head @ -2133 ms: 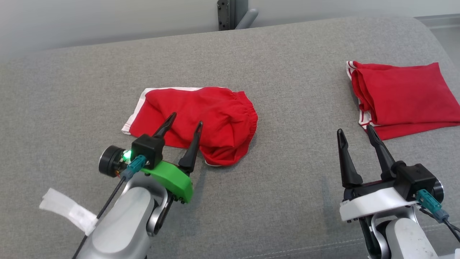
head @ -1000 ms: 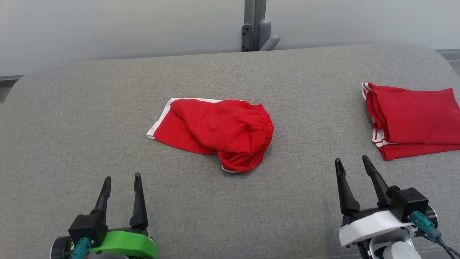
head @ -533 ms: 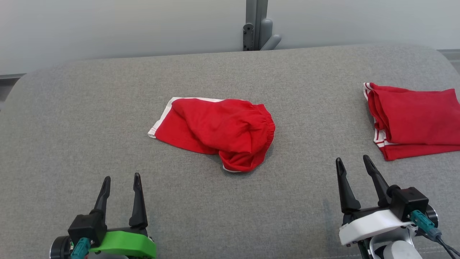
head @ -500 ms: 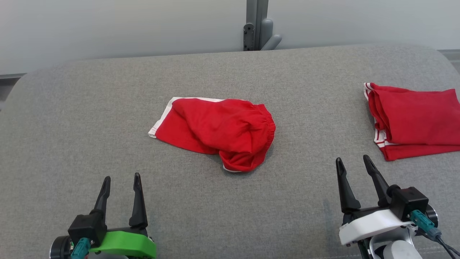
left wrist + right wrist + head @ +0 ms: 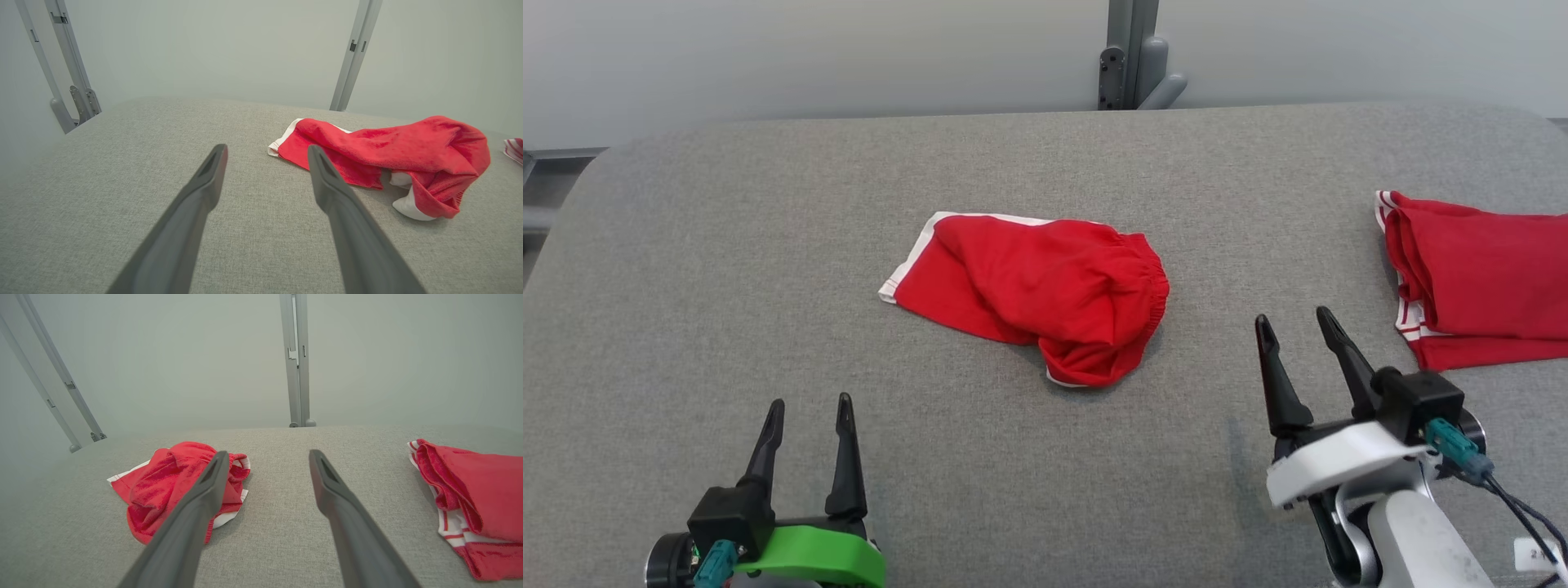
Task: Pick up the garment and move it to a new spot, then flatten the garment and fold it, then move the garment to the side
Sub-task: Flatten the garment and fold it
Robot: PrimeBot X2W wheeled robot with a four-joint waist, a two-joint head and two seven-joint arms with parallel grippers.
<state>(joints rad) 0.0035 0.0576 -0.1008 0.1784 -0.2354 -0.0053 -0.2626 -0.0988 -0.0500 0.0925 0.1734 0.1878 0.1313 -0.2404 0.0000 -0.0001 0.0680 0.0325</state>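
Change noted: two seconds back the left claw (image 5: pixel 810 400) was out over the garment (image 5: pixel 1045 286), its fingers overlapping the near edge. It now sits at the lower left of the head view, well apart from the cloth, fingers spread wide and holding nothing. The whole head picture has also slid a little, so the camera moved. The garment itself looks unshifted on the grey fabric worktop (image 5: pixel 768 245).

Right claw (image 5: pixel 1290 315): lower right of frame, also fully spread and empty. Over the last half second it has crept up and leftward in the frame, against the scene's drift. Likely starting toward the cloth.

Garment: centre of frame, a rumpled red heap. White-trimmed hem at its upper left, gathered waistband at the right, a fold tucked under at the lower edge. Not flat.

Reading: relocation looks done and the cloth let go. Flattening is the step in hand; folding and the move aside not yet begun.

Second red garment (image 5: pixel 1486 278): right edge of frame, folded neat, well apart from the heap, near the right claw.

Containers: none seen. Both garments lie straight on the worktop.
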